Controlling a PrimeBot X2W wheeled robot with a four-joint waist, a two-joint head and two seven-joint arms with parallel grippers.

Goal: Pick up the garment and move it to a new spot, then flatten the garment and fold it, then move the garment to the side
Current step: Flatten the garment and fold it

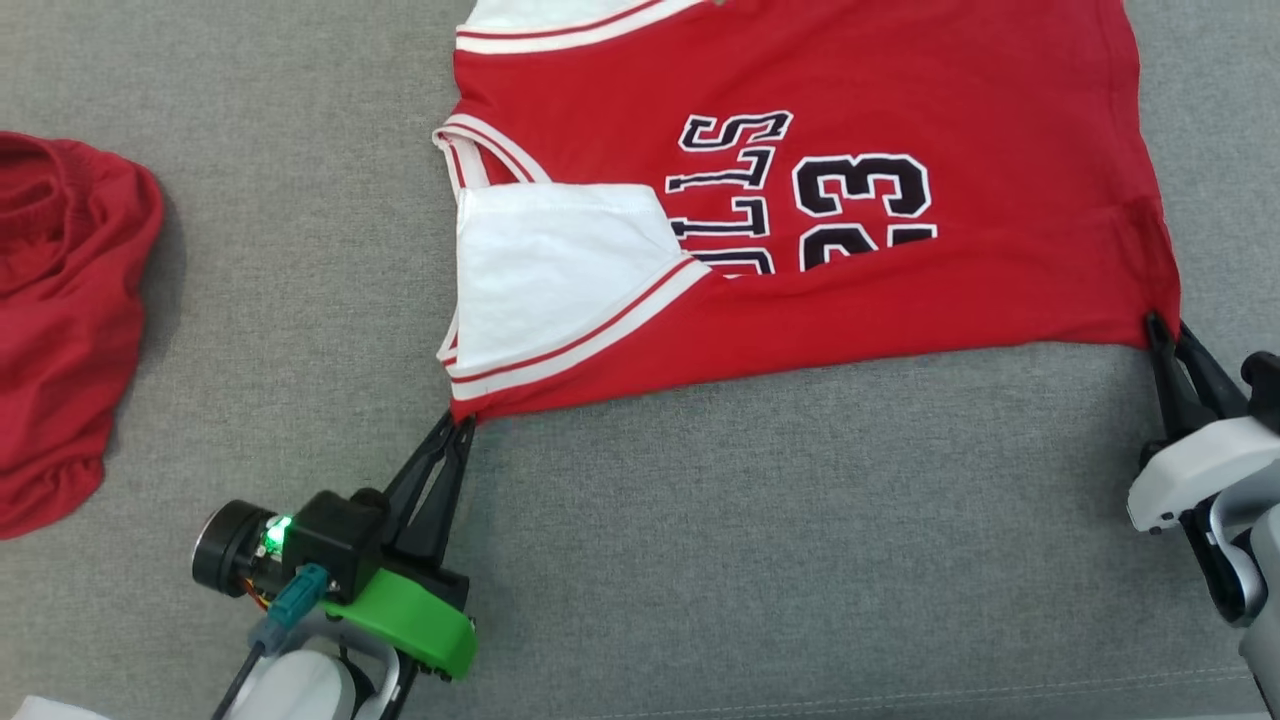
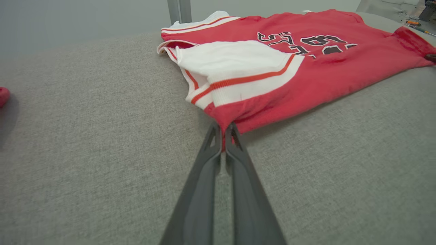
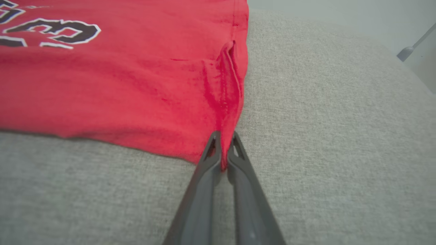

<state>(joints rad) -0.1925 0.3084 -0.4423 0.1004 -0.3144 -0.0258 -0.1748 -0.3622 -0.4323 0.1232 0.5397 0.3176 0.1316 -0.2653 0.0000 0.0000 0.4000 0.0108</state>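
Observation:
The garment (image 1: 850, 300) is a red jersey with white trim and black lettering, lying flat on the grey cushion with its near edge toward me. My left gripper (image 1: 462, 420) is shut on the jersey's near left corner, by the white-banded armhole (image 2: 238, 71). In the left wrist view the left gripper (image 2: 224, 131) pinches red cloth (image 2: 259, 112) between its tips. My right gripper (image 1: 1165, 325) is shut on the near right corner. The right wrist view shows the right gripper (image 3: 223, 139) clamping a bunched seam of the garment (image 3: 102, 92).
A second red cloth (image 1: 60, 330) lies crumpled at the far left of the grey cushion (image 1: 760, 520). The cushion's front edge runs just below both arms. A grey post (image 2: 179, 10) stands beyond the cushion's far edge.

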